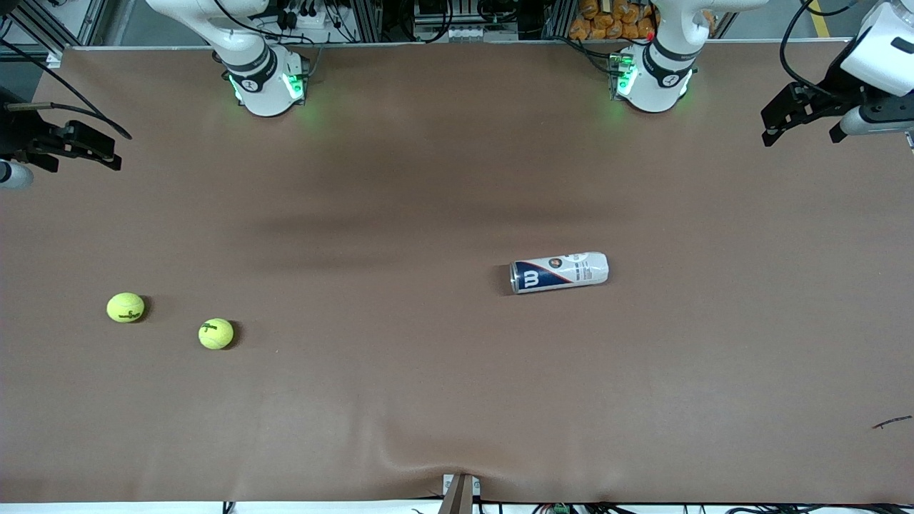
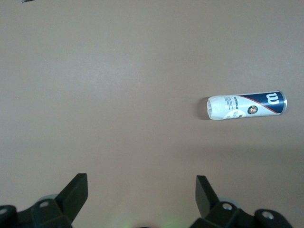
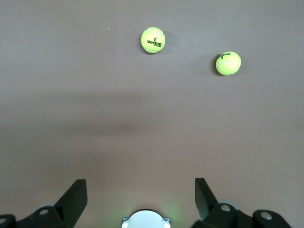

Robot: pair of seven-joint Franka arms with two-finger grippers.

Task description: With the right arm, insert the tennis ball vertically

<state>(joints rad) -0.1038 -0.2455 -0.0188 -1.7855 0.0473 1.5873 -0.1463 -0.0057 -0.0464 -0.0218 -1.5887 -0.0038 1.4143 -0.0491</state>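
Observation:
Two yellow-green tennis balls lie on the brown table toward the right arm's end: one [image 1: 126, 308] and one [image 1: 216, 333] slightly nearer the front camera. Both show in the right wrist view [image 3: 153, 40] [image 3: 228, 63]. A white and blue Wilson ball can [image 1: 559, 272] lies on its side mid-table, toward the left arm's end; it also shows in the left wrist view [image 2: 247, 105]. My right gripper [image 1: 107, 153] [image 3: 140, 190] is open and empty, raised over the table's edge at its own end. My left gripper [image 1: 800, 132] [image 2: 141, 190] is open and empty, raised at the other end.
Both arm bases [image 1: 265, 82] [image 1: 651, 78] stand along the table's back edge with green lights. A small dark scrap [image 1: 892, 422] lies near the front corner at the left arm's end. A bracket [image 1: 460, 491] sits at the middle of the table's front edge.

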